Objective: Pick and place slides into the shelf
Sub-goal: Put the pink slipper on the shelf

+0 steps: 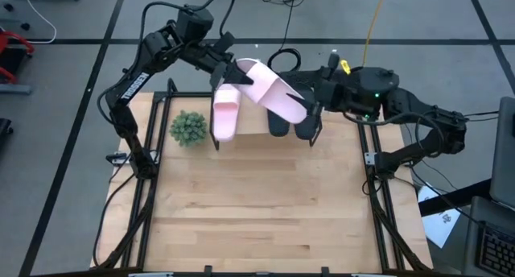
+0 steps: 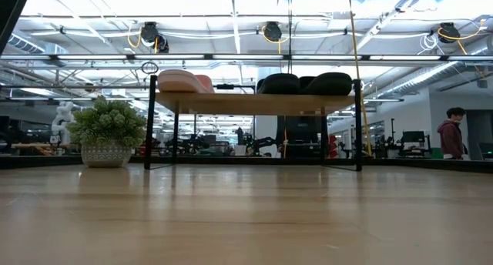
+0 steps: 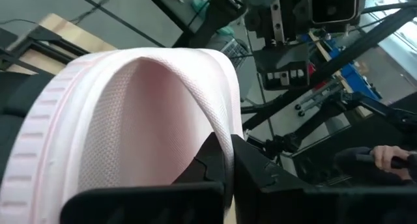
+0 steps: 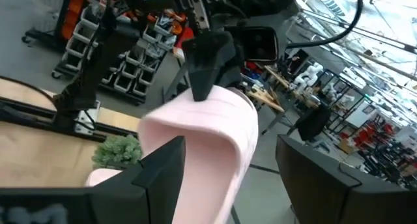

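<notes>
My left gripper (image 1: 235,70) holds one light pink slide (image 1: 273,93) in the air above the shelf (image 1: 251,126). The other pink slide (image 1: 225,112) lies flat on the shelf's left part. Both black slides (image 1: 291,122) lie on its right part. In the low view the pink slide (image 2: 183,81) and the black pair (image 2: 304,83) rest sole-down on the plank (image 2: 254,103), and neither gripper shows there. My right gripper (image 4: 234,178) is open, with its fingers standing on either side of the held slide's free end; whether they touch it, I cannot tell. My left gripper pinches the pink slide's wide strap at its edge (image 3: 225,136). One finger (image 3: 207,160) is under the arch of the strap and the other finger (image 3: 264,175) is outside it. The slide is lifted clear of the shelf and slants down toward the right gripper.
A small potted plant (image 1: 189,128) stands on the table just left of the shelf. The wide wooden tabletop (image 1: 265,204) stretches from the shelf to the near edge. Black frame rails (image 1: 378,196) run along both table sides. A person (image 2: 451,132) stands far off in the room.
</notes>
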Action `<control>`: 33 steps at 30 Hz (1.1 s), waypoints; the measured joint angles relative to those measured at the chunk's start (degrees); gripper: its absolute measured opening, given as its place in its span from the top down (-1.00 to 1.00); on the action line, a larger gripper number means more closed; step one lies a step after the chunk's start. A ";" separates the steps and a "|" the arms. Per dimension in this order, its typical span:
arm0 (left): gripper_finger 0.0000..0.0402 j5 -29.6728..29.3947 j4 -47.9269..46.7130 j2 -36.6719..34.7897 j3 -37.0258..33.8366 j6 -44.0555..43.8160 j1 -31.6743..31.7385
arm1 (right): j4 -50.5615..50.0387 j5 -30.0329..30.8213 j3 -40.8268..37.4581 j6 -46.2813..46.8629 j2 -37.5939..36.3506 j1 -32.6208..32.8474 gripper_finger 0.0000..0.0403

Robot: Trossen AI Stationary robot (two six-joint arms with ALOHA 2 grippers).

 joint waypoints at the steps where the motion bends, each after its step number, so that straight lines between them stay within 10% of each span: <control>1: 1.00 0.03 -0.01 0.00 -0.01 -0.16 -0.34 | 0.09 0.02 0.03 -0.20 0.28 0.00 -0.15; 24: 1.00 -0.73 2.71 0.00 0.00 -2.33 -8.18 | 4.53 4.18 -0.04 -3.51 4.56 -0.11 -0.13; 33: 1.00 -0.91 2.14 1.60 0.02 -2.51 -10.38 | 5.52 4.20 -0.08 -3.47 4.51 -0.11 0.30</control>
